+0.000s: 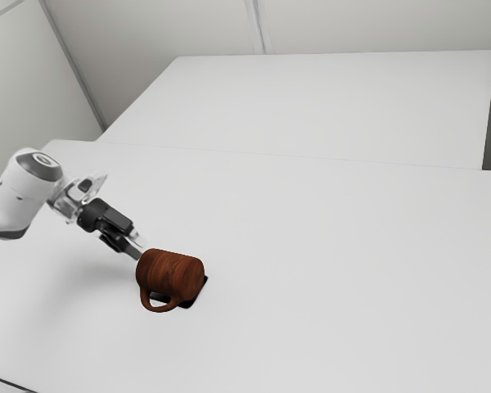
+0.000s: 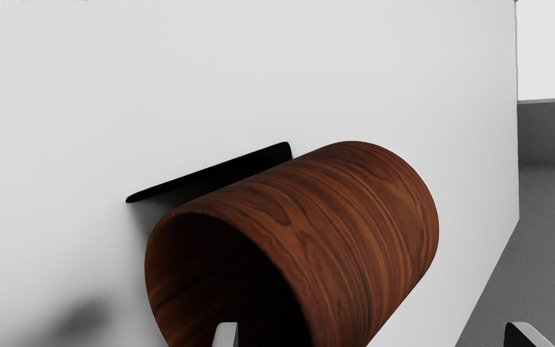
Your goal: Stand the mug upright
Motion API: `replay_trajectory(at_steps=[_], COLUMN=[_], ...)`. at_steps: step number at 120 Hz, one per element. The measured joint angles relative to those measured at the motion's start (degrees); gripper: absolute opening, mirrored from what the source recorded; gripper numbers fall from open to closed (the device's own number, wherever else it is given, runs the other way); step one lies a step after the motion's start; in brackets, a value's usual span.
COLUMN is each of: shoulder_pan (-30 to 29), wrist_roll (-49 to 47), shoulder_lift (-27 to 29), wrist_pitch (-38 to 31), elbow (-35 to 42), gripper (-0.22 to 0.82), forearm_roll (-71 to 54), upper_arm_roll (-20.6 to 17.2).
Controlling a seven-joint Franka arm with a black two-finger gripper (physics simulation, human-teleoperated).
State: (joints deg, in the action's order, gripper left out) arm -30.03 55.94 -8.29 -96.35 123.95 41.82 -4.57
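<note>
Lying sideways, the mug [image 1: 173,273] is just ahead of the tool [image 1: 139,249].

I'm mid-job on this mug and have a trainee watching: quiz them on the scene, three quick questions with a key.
1. Fill in: The mug is lying on its ____.
2. True or false: The fingers of the end effector stand apart.
3. Multiple choice: What colour is the thin, flat item by the mug?
A) Yellow
B) Black
C) Green

Key: 1: side; 2: true; 3: B
</note>
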Motion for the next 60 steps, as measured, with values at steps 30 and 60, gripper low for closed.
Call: replay_trajectory(at_steps=[30,60], shoulder_pan=[0.0,0.0], wrist_roll=[1.9,3.0], shoulder_lift=[-3.1,-4.6], wrist_pitch=[2.8,6.0], elbow=[0.2,0.1], gripper=[0.55,0.22], forearm_roll=[4.7,6.5], upper_arm_roll=[-0.1,-0.1])
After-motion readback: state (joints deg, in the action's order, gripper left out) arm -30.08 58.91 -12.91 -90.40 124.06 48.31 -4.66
